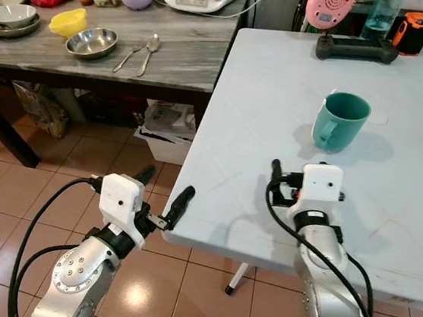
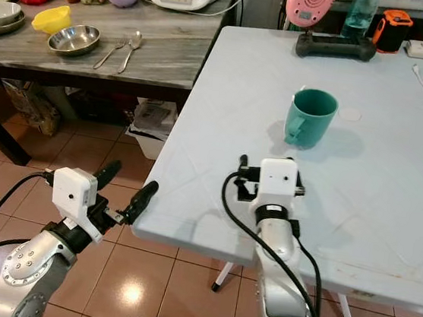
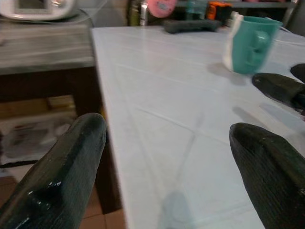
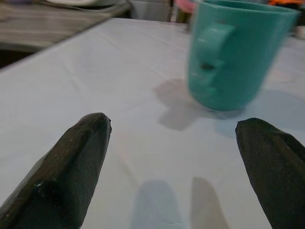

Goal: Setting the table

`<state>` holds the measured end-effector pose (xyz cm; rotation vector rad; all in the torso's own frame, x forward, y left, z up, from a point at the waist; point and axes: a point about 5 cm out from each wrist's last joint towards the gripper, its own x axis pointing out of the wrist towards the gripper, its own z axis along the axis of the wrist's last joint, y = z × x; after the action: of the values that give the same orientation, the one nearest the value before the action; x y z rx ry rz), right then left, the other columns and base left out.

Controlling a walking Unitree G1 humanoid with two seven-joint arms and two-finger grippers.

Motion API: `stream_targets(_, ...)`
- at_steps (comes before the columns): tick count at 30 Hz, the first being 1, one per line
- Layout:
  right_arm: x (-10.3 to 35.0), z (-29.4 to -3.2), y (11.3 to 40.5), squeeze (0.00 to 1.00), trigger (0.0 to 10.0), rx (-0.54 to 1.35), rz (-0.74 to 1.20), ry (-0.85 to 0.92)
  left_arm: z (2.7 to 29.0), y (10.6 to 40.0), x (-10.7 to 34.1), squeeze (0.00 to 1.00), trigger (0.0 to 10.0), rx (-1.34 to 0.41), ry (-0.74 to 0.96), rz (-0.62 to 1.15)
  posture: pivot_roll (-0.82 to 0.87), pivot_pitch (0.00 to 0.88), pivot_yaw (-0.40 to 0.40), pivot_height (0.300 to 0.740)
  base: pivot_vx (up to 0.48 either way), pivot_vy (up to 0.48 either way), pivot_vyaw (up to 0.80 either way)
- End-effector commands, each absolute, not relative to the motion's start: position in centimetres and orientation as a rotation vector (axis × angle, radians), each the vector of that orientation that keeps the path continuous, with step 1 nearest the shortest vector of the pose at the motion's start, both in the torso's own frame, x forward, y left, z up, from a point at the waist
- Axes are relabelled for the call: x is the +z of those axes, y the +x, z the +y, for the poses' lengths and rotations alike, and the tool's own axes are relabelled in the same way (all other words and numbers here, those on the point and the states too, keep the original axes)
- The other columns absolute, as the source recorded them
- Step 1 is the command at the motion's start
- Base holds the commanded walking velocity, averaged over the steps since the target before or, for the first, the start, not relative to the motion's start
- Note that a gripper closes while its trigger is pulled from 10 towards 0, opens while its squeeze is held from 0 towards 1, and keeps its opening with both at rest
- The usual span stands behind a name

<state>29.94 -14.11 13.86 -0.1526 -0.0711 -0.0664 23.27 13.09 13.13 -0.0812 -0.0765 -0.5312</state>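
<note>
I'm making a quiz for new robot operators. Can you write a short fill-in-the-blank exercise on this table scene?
1. The mug standing on the white table is ____ in colour.
2. On the wooden side table, a fork and a ____ lie beside the steel bowl.
3. The right gripper hovers over the white table with its fingers ____.
4. The left gripper hangs near the white table's ____.

Missing words: teal; spoon; open; corner

mug (image 1: 341, 120) on table (image 1: 264, 96), sideboard (image 1: 177, 59) left, spoon (image 1: 149, 50) on it
</note>
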Motion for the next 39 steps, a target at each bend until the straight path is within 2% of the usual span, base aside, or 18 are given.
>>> stream_targets(1,14.0,-13.9,30.2,0.0,10.0,-0.082,-0.088,-0.178,13.2,22.9,13.0,0.0,10.0,-0.554,-0.079,-0.056,-0.06,0.216,0.133,0.74,0.0,0.0,0.0)
stream_targets(9,14.7,-13.6,30.8,0.0,10.0,-0.093,-0.15,-0.208,12.9,22.6,13.0,0.0,10.0,-0.578,-0.084,-0.045,-0.06,0.218,0.129,0.74,0.0,0.0,0.0)
stream_targets(14,15.1,-13.1,31.9,0.0,10.0,-0.136,-0.157,-0.19,12.4,22.1,13.1,0.0,10.0,-0.639,-0.099,-0.036,-0.05,0.223,0.123,0.74,0.0,0.0,0.0)
stream_targets(20,15.6,-12.5,33.1,0.0,10.0,-0.157,-0.178,-0.19,12.7,22.3,13.2,0.0,10.0,-0.634,-0.088,-0.038,-0.05,0.219,0.119,0.74,0.0,0.0,0.0)
stream_targets(34,16.5,-13.0,33.8,0.0,10.0,-0.268,-0.232,-0.225,12.4,22.3,12.9,0.0,10.0,-0.63,-0.103,-0.037,-0.05,0.208,0.119,0.74,0.0,0.0,0.0)
stream_targets(35,16.4,-13.2,33.8,0.0,8.0,-0.286,-0.229,-0.222,12.3,22.3,12.9,0.0,10.0,-0.631,-0.103,-0.037,-0.05,0.206,0.121,0.74,0.0,0.0,0.0)
stream_targets(36,16.4,-13.6,33.9,0.0,1.5,-0.308,-0.225,-0.217,12.3,22.3,12.9,0.0,10.0,-0.633,-0.104,-0.038,-0.06,0.203,0.124,0.74,0.0,0.0,0.0)
stream_targets(37,16.4,-13.7,34.0,0.0,0.0,-0.314,-0.225,-0.22,12.2,22.3,12.9,0.0,10.0,-0.634,-0.104,-0.038,-0.06,0.203,0.124,0.74,0.0,0.0,0.0)
stream_targets(39,16.4,-13.8,34.1,0.0,0.0,-0.317,-0.227,-0.221,12.1,22.4,13.0,0.0,10.0,-0.636,-0.104,-0.039,-0.06,0.201,0.126,0.74,0.0,0.0,0.0)
